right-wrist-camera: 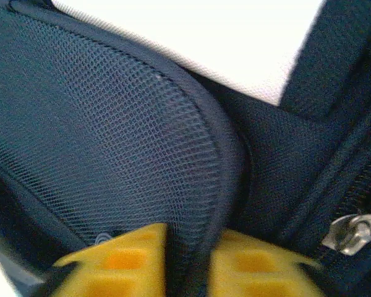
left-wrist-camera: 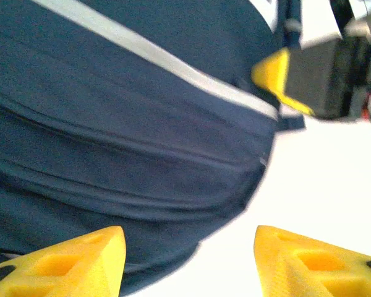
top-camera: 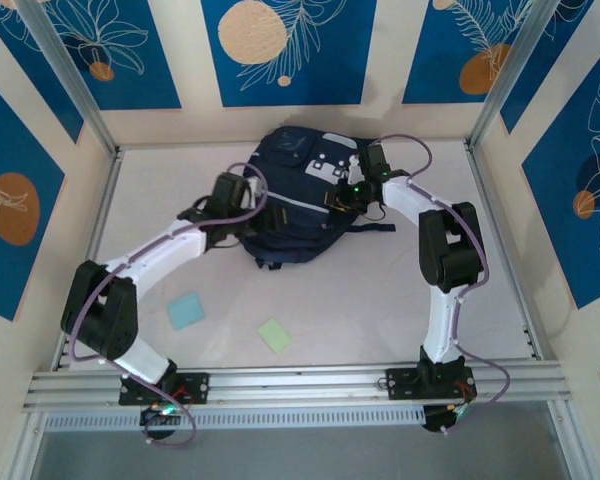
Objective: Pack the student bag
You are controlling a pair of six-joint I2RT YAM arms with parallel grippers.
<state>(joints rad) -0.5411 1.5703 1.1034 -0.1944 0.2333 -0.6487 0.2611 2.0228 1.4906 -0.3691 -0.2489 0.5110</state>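
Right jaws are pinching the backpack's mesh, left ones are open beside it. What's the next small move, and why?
Probably ease the left gripper forward to close on the backpack fabric: its jaws stand open short of the navy side, while the right gripper, shut on the mesh edge, steadies it.

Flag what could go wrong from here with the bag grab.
1. The right pincer is shut on just a thin fold of the mesh panel; a hard pull could slip off or tear it.
2. The left pincer is open beside the student bag, holding nothing, so a pull may drag the whole bag.
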